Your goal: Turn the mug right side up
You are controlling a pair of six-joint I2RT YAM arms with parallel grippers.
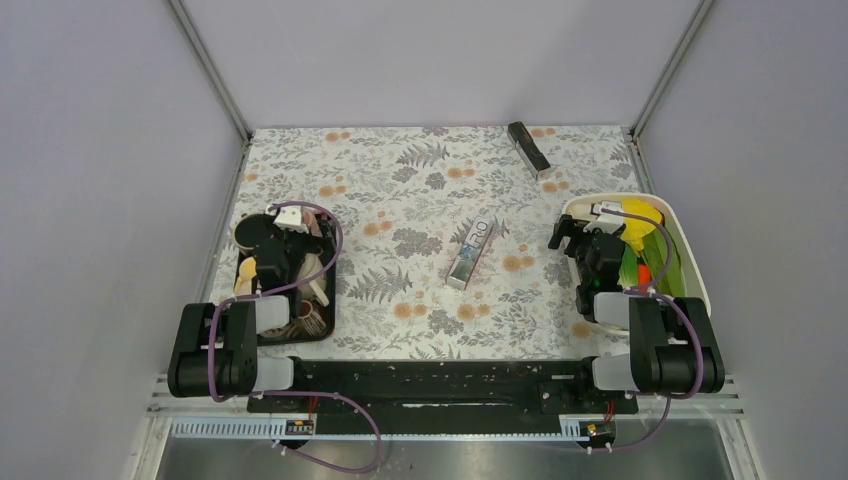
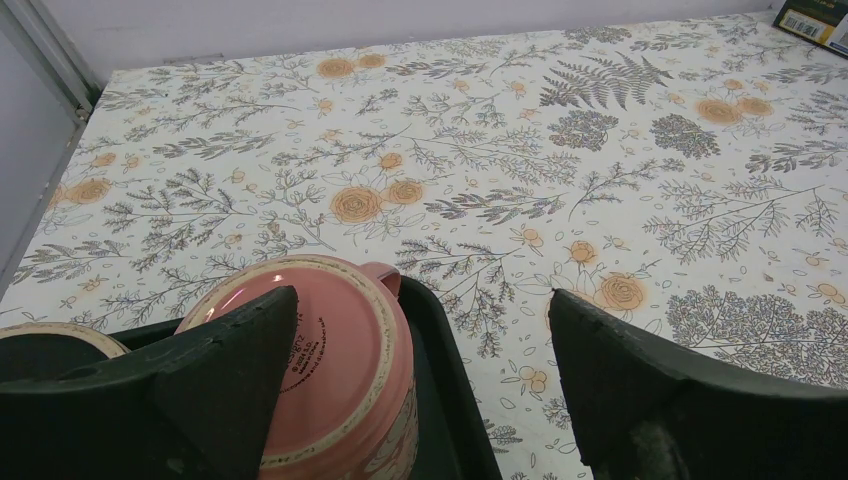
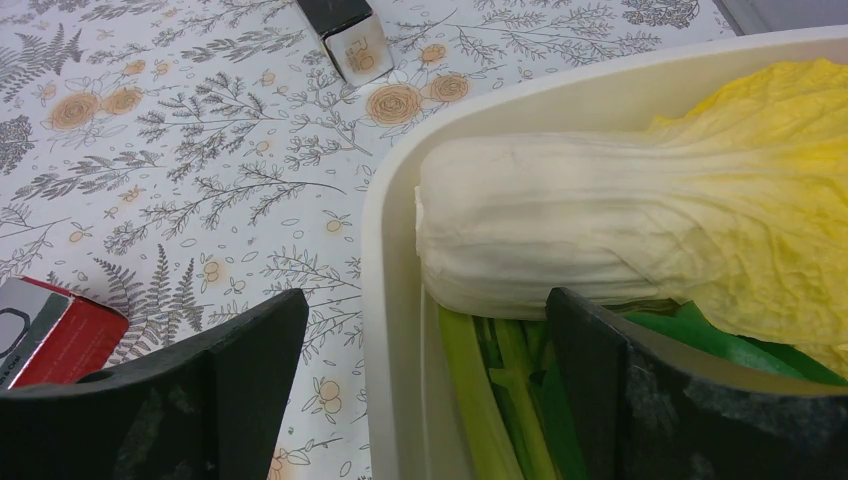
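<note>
A finger [image 2: 200,390] of the left pincer [image 2: 422,300] and the view's lower edge hide part of the mug [image 2: 345,350].

Brightness: strong, even, diffuse light from overhead in all three views.
Shadows: faint, soft-edged.
Glare: small white streaks on the mug [image 2: 330,340] base, beside the left gripper [image 2: 422,300].
Focus: near fingers dark and soft; tablecloth [image 2: 500,150] ahead sharp.
Exposure: cabbage [image 3: 600,240] ahead of the right gripper [image 3: 425,300] nearly washed out.

right claw [image 3: 424,330] spread | cabbage [image 3: 600,230] in white bin [image 3: 388,390] | red box [image 3: 50,335] at left
</note>
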